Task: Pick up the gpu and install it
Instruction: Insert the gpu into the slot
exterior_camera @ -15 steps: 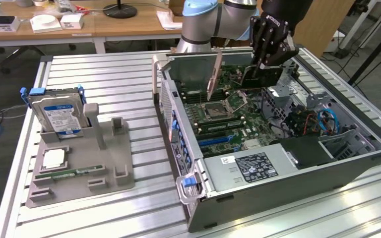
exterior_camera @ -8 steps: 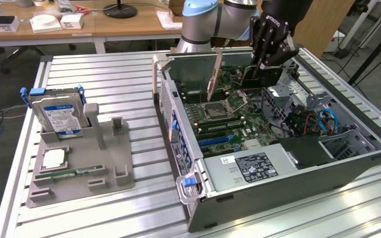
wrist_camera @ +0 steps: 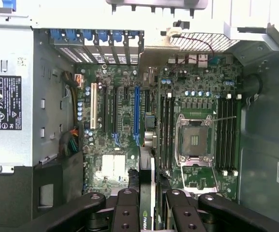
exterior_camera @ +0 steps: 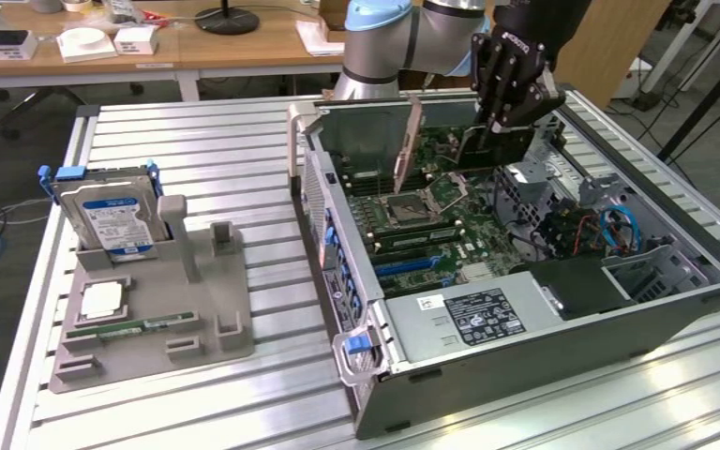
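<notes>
Inspecting the gripper (exterior_camera: 510,120), we found its jaws drawn in narrow and clamped on the gpu (wrist_camera: 147,179), which sat edge-on between the fingers (wrist_camera: 127,208). Directly below the gripper, we saw the motherboard (wrist_camera: 124,145) of the open computer case (exterior_camera: 547,352), with a blue expansion slot (wrist_camera: 137,116) just beside the card's line. Well away from the gripper, outside the case, a hard drive (exterior_camera: 110,220) stood in a grey holder (exterior_camera: 210,323).

Slatted metal table (exterior_camera: 198,159): open computer case (exterior_camera: 523,347) lying on side; grey parts holder (exterior_camera: 147,323) at exterior view's left.
</notes>
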`<state>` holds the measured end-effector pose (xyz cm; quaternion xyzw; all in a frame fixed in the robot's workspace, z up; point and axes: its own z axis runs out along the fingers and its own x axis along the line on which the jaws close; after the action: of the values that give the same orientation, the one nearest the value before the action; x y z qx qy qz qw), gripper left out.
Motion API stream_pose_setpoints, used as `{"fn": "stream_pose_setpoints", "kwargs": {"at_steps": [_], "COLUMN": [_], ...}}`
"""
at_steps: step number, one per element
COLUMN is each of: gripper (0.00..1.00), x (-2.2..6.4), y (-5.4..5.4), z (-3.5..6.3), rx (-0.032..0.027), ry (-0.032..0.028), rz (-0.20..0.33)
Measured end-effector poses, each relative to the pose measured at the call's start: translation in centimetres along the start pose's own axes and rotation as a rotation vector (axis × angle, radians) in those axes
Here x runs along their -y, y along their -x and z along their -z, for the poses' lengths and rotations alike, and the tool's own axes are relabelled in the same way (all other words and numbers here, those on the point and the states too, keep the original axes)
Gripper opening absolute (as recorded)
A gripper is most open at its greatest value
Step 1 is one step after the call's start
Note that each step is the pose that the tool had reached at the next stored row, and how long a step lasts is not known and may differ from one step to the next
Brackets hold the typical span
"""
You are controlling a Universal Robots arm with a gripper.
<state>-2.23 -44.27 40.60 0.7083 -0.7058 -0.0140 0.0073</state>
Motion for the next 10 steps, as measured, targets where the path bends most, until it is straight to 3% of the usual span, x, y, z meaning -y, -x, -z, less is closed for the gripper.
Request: {"fn": "stream_pose_setpoints", "kwargs": {"at_steps": [7,10], "gripper": [0.26,0.26], "x": [-0.01,-0.01], "y": [0.00,0.00], "z": [-0.05,-0.24], "rx": [0.0002,0.0001], "ry": [-0.0003,-0.0033], "rz": [0.000,-0.001]}}
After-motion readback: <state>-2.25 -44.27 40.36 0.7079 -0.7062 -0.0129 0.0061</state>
